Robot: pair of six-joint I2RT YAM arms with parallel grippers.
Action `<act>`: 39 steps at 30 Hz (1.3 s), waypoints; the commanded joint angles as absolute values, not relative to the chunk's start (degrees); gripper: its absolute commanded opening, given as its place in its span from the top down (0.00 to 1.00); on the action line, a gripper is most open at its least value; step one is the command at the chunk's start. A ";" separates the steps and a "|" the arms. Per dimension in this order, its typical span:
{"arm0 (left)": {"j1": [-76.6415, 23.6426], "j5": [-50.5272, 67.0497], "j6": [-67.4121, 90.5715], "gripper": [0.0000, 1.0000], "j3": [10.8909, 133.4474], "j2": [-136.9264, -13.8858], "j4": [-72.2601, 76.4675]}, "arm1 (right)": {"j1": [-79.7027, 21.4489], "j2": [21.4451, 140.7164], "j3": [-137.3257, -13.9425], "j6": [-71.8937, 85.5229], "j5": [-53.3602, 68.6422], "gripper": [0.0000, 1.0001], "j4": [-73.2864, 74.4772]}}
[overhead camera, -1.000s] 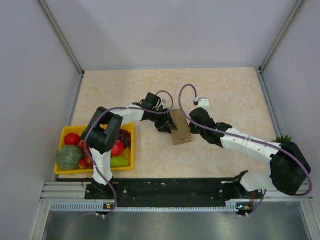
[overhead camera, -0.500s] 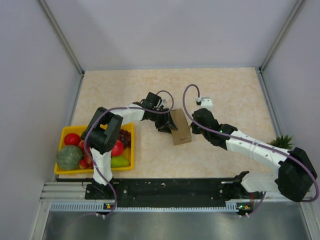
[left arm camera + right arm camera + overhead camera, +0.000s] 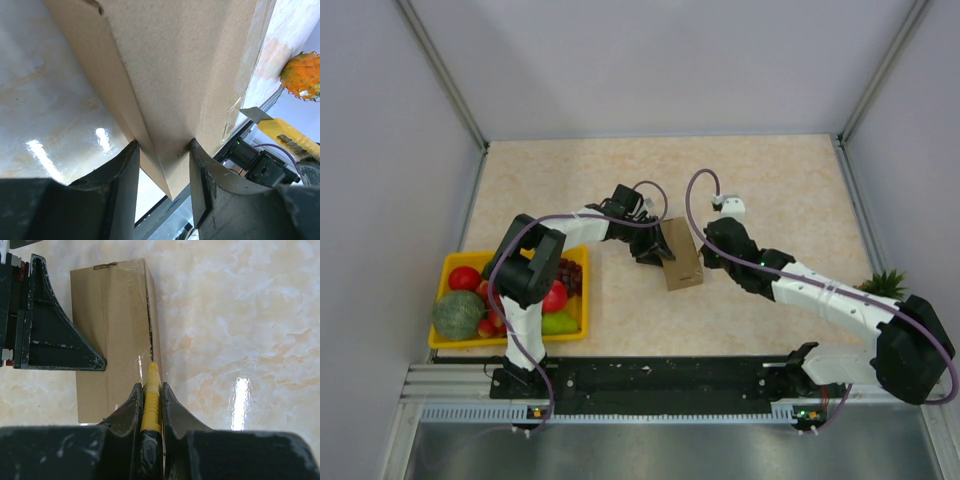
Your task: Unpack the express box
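Cardboard, plain brown and matte, fills your left wrist view: the express box [image 3: 190,65] runs off the top of that frame, so its far end is cut off. The left gripper [image 3: 162,150] pinches the box's folded edge between dark, scuffed fingers. From above, the box lies mid-table on the glossy marbled table [image 3: 770,190], partly covered by the left gripper, whose fingertip shows there. Your right gripper [image 3: 150,390] is clamped tight on a yellow utility knife [image 3: 151,400], its nose at the shiny clear tape along the box's seam (the grey blade shows plainly only from the left wrist).
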State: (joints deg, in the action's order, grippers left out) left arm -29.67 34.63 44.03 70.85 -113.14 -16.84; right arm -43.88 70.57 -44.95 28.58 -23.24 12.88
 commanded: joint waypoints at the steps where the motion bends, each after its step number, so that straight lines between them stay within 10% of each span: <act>1: -29.36 23.03 39.82 0.69 68.91 -116.46 -24.96 | -44.30 68.82 -44.65 28.30 -22.76 1.00 13.10; 39: -29.36 22.50 39.20 0.85 68.64 -117.25 -25.49 | -44.30 76.20 -49.75 24.61 -26.37 1.00 6.94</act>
